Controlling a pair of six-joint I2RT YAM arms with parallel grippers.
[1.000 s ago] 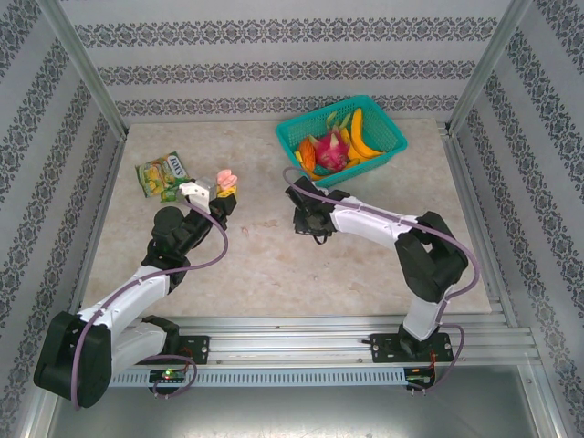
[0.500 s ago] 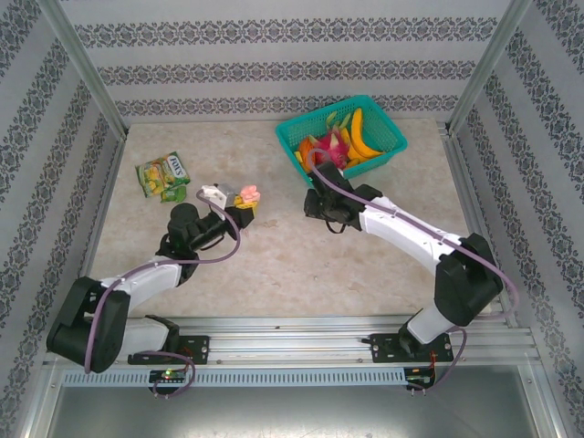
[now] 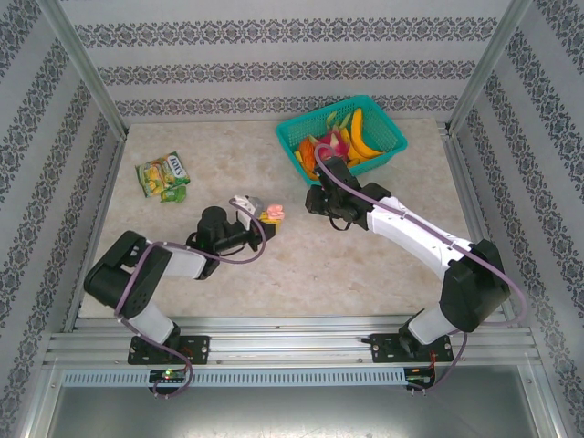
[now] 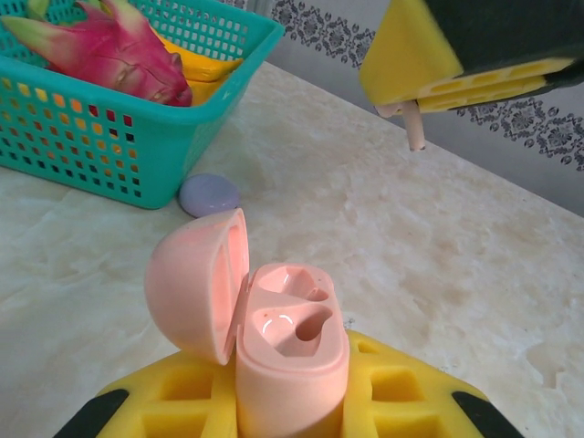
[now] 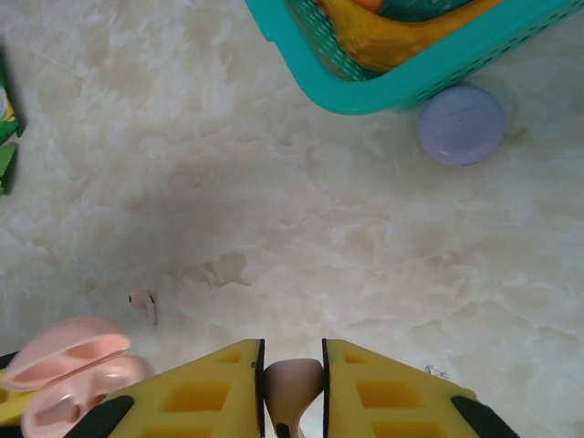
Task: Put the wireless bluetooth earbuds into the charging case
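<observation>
One pink earbud sits pinched in the right claw, near the open case gripped by the left claw, so next comes aligning and lowering it into a socket.

Green packet, white lettering, possibly "EXTRA", too small to confirm

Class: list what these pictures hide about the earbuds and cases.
Right wrist view: the held earbud sits between pads of the right gripper, cut by the bottom edge.
Both wrist views: the purple case is shut; its lid hides the contents.
Left wrist view: the pink case has its base behind pads of the left gripper.
</observation>
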